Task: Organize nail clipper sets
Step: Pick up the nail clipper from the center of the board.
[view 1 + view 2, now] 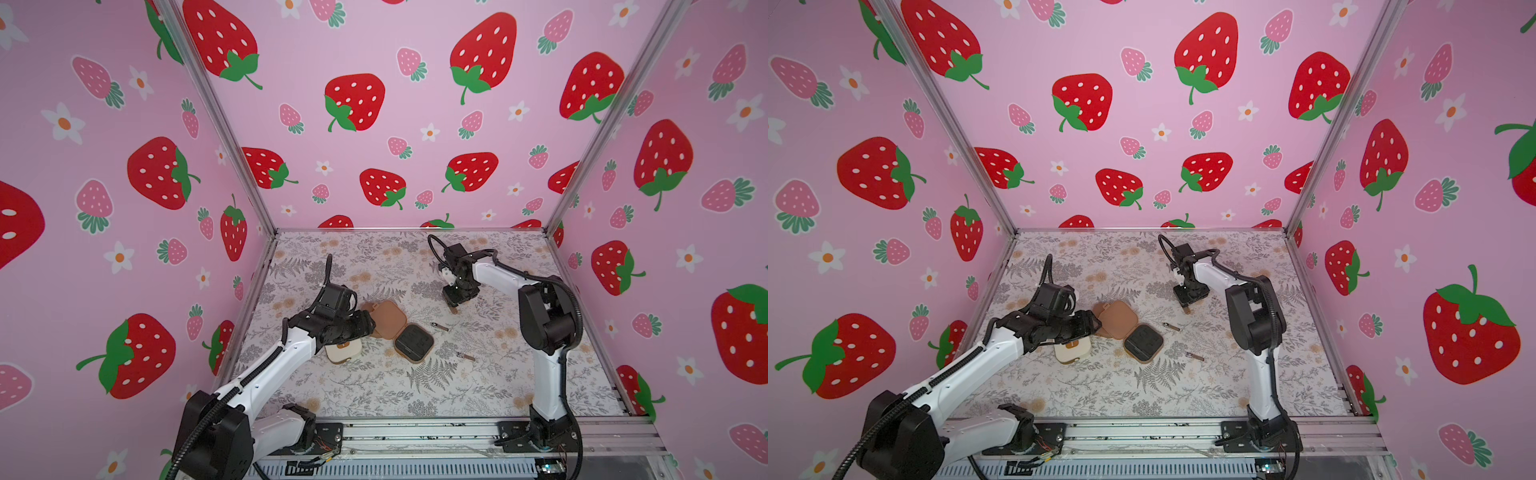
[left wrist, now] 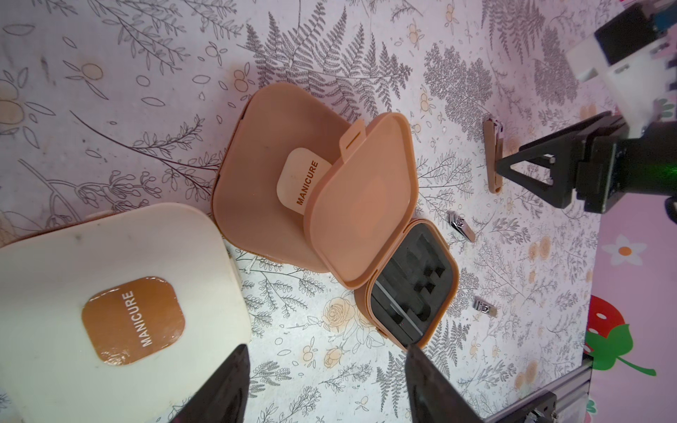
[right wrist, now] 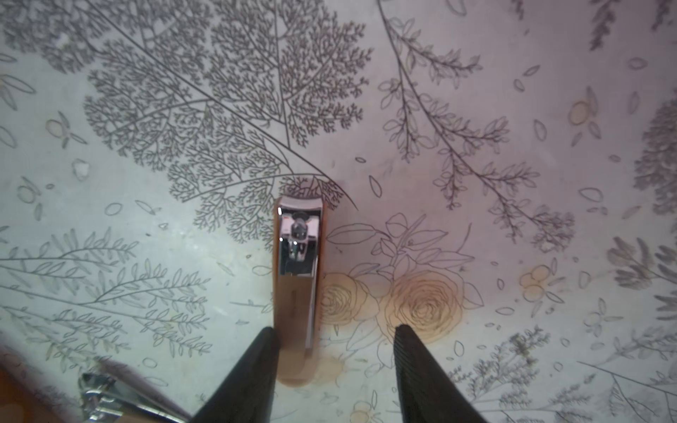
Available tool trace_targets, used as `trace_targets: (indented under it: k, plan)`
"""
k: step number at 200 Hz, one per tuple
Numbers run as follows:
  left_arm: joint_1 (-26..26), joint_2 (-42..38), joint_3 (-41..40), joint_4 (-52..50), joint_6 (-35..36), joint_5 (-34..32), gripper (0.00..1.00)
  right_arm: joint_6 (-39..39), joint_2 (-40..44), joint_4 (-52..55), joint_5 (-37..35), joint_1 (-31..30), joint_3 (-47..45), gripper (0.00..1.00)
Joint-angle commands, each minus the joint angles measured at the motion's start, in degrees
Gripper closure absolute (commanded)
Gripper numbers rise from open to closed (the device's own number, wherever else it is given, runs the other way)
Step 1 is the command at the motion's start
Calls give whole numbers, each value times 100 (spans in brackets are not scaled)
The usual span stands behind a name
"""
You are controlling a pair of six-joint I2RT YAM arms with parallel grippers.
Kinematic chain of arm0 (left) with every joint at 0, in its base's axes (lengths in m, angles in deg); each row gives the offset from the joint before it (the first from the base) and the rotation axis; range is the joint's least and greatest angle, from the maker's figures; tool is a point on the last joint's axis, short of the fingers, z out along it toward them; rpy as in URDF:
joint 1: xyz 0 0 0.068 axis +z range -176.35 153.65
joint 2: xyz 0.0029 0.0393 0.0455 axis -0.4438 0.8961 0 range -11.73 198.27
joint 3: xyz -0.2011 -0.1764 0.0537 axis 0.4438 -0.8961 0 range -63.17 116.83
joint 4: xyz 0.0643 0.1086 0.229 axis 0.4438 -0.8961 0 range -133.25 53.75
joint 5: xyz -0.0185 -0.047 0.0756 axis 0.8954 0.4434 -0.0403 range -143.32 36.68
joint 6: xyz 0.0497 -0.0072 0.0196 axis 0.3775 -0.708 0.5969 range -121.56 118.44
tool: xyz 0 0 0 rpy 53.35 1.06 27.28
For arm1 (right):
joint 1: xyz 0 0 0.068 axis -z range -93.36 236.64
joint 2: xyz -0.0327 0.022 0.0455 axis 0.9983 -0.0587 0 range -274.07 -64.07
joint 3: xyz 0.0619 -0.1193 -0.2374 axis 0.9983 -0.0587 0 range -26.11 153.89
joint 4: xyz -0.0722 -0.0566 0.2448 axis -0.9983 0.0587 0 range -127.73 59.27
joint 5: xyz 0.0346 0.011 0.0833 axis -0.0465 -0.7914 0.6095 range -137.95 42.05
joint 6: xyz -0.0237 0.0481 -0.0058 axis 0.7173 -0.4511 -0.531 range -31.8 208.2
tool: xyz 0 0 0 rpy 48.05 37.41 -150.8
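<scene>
Open case: We see the brown rounded-square plastic case (image 2: 414, 289) open near the middle of the table. Its black slotted foam inside faces up, and its lid (image 2: 362, 205) leans back on the next case.
Shut brown case: The second brown rounded-square case (image 2: 271, 190) lies closed behind the open one. It has a cream badge reading MANICURE, and the leaning lid covers part of it.
Cream case: The cream rounded-square case (image 2: 110, 300) with a brown MANICURE badge lies closed just beside the second brown case, on the left arm's side.
Small clippers: A small shiny metal clipper (image 1: 439, 326) and a second small clipper (image 1: 466, 356) lie on the table near the open case, on the right arm's side.
Large clipper: A long metal nail clipper (image 3: 296, 274) with a rose-coloured body lies on the table, apart from the cases and farther back.
Right claw: The right gripper (image 3: 335, 329) stands low over the long clipper with its jaws apart. One finger (image 3: 263, 351) touches the clipper's side and the other is clear of it, so we see no clamp.
Left claw: The left gripper (image 2: 326, 348) hangs with its jaws spread wide and holds nothing. It is above the table between the cream case and the open case.
Table: The floral printed table cover (image 1: 374, 386) is grey and tan.
Walls: The pink strawberry-print wall panels (image 1: 374, 62) stand on three sides.
</scene>
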Motion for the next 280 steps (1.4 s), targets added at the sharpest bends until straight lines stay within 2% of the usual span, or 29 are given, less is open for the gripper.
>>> trace_targets:
  k: [1,28,35,58,120,176,221,280]
  plan:
    - [-37,59,45,77,-75,-10,32,19,-73,160,118,-30,128,48]
    - [-45,104,53,97,-73,-10,32,-9,-100,101,181,-30,96,47]
    - [-46,121,62,106,-73,-8,32,-15,-110,102,210,-28,97,51]
    - [-63,166,78,108,-77,3,32,-43,-77,92,251,-30,89,53]
    - [-71,243,132,150,-84,25,32,-210,322,89,465,-74,60,53]
    - [-85,342,124,191,-73,39,32,-315,-109,107,422,-92,190,54]
    - [-84,326,115,182,-73,25,32,-393,-366,71,357,-100,316,70]
    - [-90,356,115,179,-72,24,32,-448,-303,67,265,-112,284,87]
